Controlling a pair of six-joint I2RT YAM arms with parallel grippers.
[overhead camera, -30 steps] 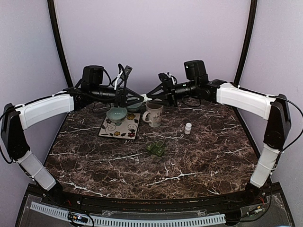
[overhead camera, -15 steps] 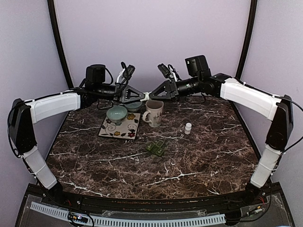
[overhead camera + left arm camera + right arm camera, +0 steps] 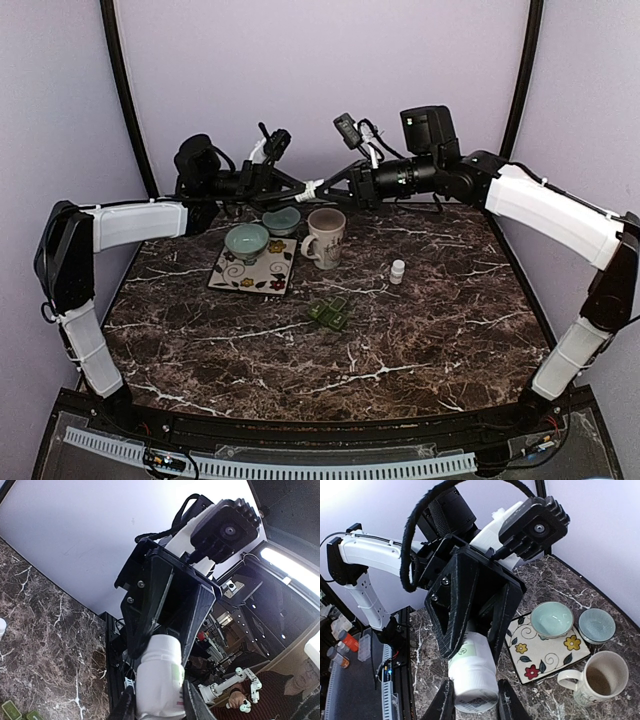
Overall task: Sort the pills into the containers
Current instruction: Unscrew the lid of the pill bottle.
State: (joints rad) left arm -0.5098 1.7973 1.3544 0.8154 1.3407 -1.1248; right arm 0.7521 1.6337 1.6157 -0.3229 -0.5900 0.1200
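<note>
A white pill bottle (image 3: pixel 311 188) hangs in the air over the back of the table, held from both ends. My left gripper (image 3: pixel 296 186) is shut on its body (image 3: pixel 159 677), with its fingertips (image 3: pixel 127 705) at the bottle's sides. My right gripper (image 3: pixel 327 186) is shut on the ribbed cap end (image 3: pixel 474 680), one finger (image 3: pixel 506 700) on each side. In each wrist view the other arm's black gripper fills the space behind the bottle. No loose pills show. Two pale bowls (image 3: pixel 246 241) (image 3: pixel 281 220) and a mug (image 3: pixel 325 237) stand below.
The front bowl sits on a floral tile (image 3: pixel 255 272), also seen in the right wrist view as the tile (image 3: pixel 545 652). A green pill box (image 3: pixel 329 315) lies mid-table, and a small white bottle (image 3: pixel 397 271) stands to the right of the mug.
Both arms have lifted the shared bottle a little higher above the bowls and mug. Both grips have stayed the same.
</note>
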